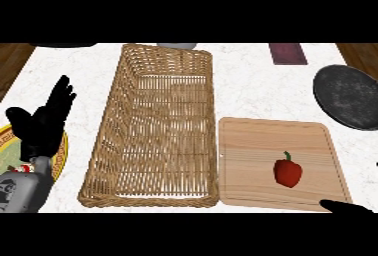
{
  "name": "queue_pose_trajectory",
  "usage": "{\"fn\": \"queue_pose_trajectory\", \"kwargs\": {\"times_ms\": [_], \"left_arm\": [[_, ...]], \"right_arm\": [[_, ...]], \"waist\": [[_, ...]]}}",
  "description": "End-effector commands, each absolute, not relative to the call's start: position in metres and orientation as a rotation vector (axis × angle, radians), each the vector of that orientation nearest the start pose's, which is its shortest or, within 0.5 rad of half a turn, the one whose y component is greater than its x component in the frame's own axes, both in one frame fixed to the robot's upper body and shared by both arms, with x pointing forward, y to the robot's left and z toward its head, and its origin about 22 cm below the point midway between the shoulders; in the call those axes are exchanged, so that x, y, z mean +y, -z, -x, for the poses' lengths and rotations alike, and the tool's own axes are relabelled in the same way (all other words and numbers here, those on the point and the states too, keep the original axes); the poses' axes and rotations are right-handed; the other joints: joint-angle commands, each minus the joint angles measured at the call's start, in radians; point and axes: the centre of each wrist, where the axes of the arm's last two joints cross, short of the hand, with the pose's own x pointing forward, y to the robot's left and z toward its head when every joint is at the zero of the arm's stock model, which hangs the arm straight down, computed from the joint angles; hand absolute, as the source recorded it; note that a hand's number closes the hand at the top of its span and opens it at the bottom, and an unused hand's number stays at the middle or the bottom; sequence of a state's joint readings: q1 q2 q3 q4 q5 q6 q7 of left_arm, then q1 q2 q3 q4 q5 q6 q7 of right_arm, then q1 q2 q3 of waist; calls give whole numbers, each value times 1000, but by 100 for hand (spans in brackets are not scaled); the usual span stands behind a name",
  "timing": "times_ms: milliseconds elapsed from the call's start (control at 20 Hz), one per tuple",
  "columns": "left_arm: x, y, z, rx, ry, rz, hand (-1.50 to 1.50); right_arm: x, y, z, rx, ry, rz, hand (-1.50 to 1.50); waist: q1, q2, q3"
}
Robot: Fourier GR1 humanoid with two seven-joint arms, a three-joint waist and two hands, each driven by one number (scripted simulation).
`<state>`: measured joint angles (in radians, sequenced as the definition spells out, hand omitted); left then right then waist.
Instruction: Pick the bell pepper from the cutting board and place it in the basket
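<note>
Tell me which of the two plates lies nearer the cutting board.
The dark grey plate at the right, beside the cutting board; the yellow-rimmed plate lies across the basket, partly under the left hand.

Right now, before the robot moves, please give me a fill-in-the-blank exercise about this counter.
1. The bell pepper on the cutting board is ____ in colour.
2. The basket stands on the ____ side of the cutting board.
3. The open left robot hand shows beside a plate with a ____ rim.
Missing words: red; left; yellow.
</note>
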<state>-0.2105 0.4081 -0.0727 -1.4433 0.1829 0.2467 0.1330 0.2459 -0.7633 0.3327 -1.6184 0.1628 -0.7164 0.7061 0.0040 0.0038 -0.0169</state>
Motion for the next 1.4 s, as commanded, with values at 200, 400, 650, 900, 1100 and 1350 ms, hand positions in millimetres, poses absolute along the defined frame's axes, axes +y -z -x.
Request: {"fn": "queue_pose_trajectory", "kwargs": {"times_ms": [200, 400, 650, 900, 1100, 1350], "left_arm": [[298, -49, -285, -1504, 36, -309, 0], [299, -50, -291, -1518, 41, -303, 0], [284, -61, -300, -1520, 22, -284, 0], [287, -56, -294, -1533, 37, -285, 0], [304, -44, -290, -1504, 20, -284, 0], [278, -49, -292, -1515, 30, -277, 0]], "right_arm": [[-291, -108, -170, -721, -126, 950, -150], [-276, -125, -167, -782, -73, 974, -150], [-253, -89, -176, -804, -44, 971, -150], [-242, -73, -182, -806, -70, 986, -150], [-223, -42, -176, -855, -72, 1024, -150], [-209, -26, -184, -842, -64, 1053, -150]], "waist": [[-8, -9, 10], [-14, -6, 14], [-2, -3, 16], [-3, -4, 16], [-5, -4, 16], [-4, -4, 17]]}}
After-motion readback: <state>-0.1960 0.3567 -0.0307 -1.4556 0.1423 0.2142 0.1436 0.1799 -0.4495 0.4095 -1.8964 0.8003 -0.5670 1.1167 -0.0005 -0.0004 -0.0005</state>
